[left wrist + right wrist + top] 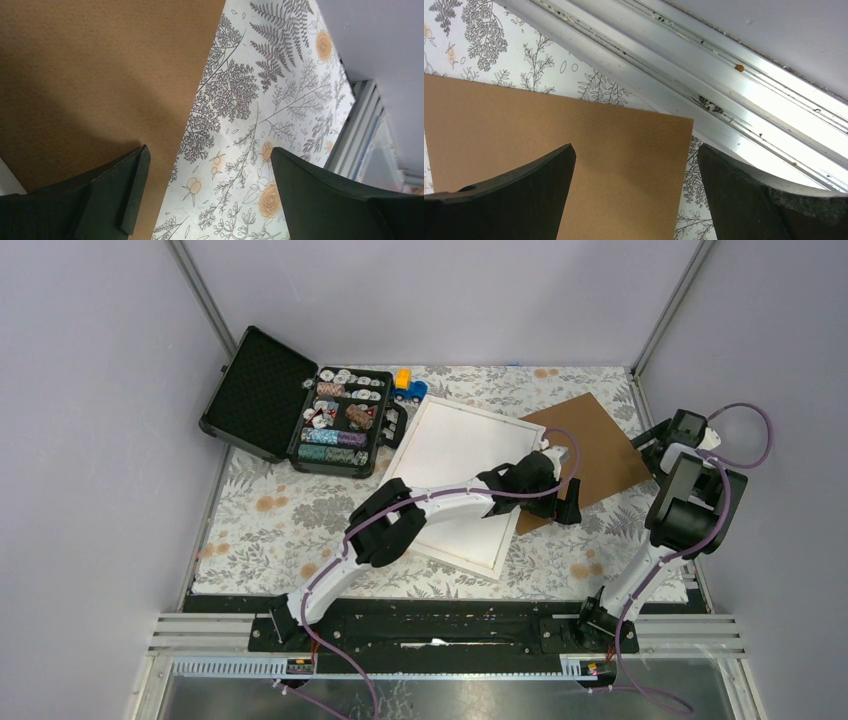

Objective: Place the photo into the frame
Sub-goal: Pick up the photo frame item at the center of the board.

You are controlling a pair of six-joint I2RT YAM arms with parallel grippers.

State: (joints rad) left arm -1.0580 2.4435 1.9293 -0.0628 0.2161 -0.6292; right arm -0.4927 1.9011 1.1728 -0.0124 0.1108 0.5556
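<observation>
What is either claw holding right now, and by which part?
Nothing. Both are open: the left claw hangs over the brown backing board's edge, the right claw over its corner.

Floral table [270,515]: frame [445,445], board [610,445], case [265,395]

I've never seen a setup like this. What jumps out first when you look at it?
A large white frame lies mid-table on a flowery cloth; the left gripper, on an arm stretched across it, hangs over the edge of a brown board to its right. At the far left, an open black case full of colourful chips stands out.
</observation>
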